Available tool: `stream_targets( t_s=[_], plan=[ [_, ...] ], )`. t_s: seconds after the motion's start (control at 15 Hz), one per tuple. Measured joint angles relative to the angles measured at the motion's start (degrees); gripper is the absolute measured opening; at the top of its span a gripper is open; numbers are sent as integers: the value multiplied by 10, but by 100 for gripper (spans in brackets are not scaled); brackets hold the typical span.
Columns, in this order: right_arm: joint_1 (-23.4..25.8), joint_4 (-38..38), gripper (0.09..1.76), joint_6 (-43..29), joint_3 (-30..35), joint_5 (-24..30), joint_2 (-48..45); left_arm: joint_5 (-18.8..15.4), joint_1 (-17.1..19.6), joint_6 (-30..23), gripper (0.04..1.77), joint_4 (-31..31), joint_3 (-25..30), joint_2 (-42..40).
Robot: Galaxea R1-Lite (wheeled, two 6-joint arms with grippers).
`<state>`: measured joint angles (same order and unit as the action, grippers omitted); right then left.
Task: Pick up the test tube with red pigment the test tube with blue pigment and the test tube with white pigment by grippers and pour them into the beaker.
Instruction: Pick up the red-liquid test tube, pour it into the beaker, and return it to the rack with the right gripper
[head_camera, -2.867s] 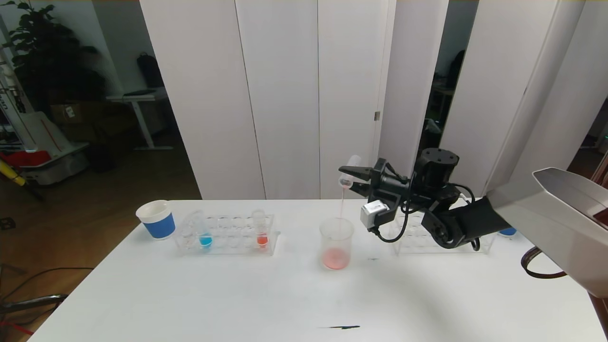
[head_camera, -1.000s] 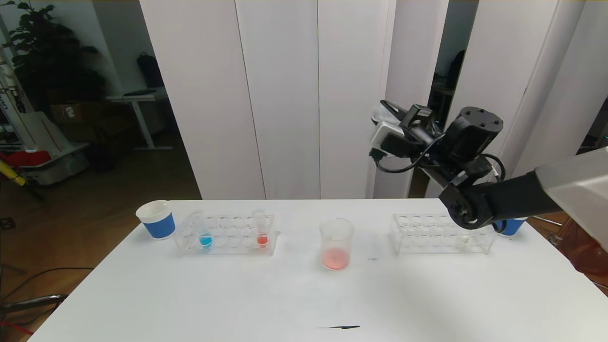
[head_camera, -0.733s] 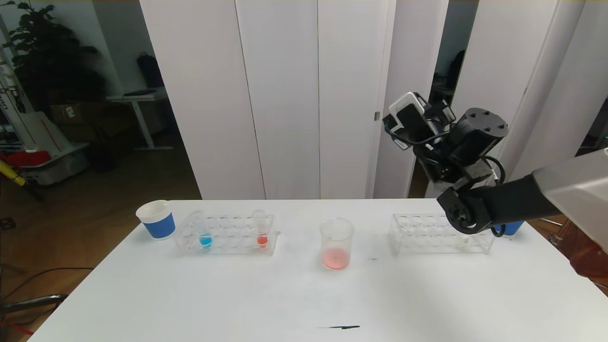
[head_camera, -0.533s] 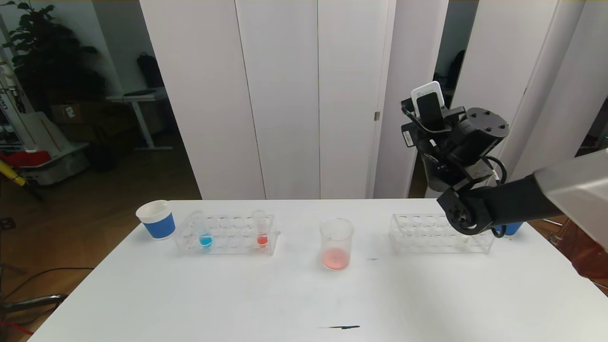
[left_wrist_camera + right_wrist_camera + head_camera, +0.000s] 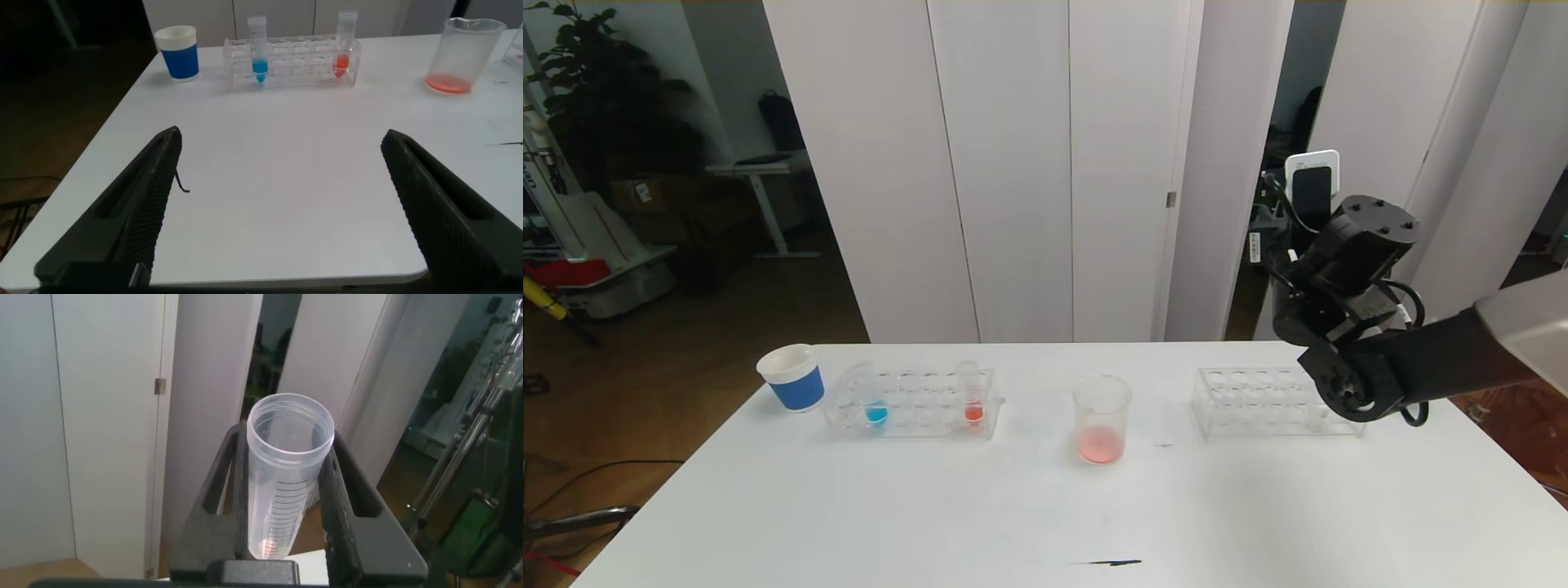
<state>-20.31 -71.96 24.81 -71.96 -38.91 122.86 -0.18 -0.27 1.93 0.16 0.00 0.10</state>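
Note:
The beaker [image 5: 1102,418] [image 5: 467,53] stands mid-table with a little red-pink liquid in it. In the left rack [image 5: 915,402] the test tube with blue pigment [image 5: 875,404] [image 5: 259,49] and a test tube with red pigment [image 5: 971,396] [image 5: 346,45] stand upright. My right gripper [image 5: 286,437] is shut on a clear graduated test tube [image 5: 286,482], almost empty with a pink trace at its bottom. That arm's wrist [image 5: 1360,245] is raised above the right rack [image 5: 1254,402]. The test tube with white pigment is hidden. My left gripper [image 5: 279,135] hangs open and empty over the table's near left part.
A white paper cup with a blue sleeve [image 5: 792,377] [image 5: 178,53] stands left of the left rack. My right elbow [image 5: 1347,394] covers the right rack's right end. A black mark [image 5: 1107,563] lies near the table's front edge. White door panels stand behind.
My right arm has stopped pouring over the beaker, risen and swung right over the right rack, turning the emptied tube back up. The left gripper has not moved.

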Motion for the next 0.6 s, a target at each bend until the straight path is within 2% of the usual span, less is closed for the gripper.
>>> stream_targets(
  t_s=[0.27,0.6],
  plan=[
    [49,-3,57,4,63,6,-55,0,0,0,174,0,0,0],
    [160,-1,57,-15,95,63,-120,0,0,0,174,0,0,0]
  ],
)
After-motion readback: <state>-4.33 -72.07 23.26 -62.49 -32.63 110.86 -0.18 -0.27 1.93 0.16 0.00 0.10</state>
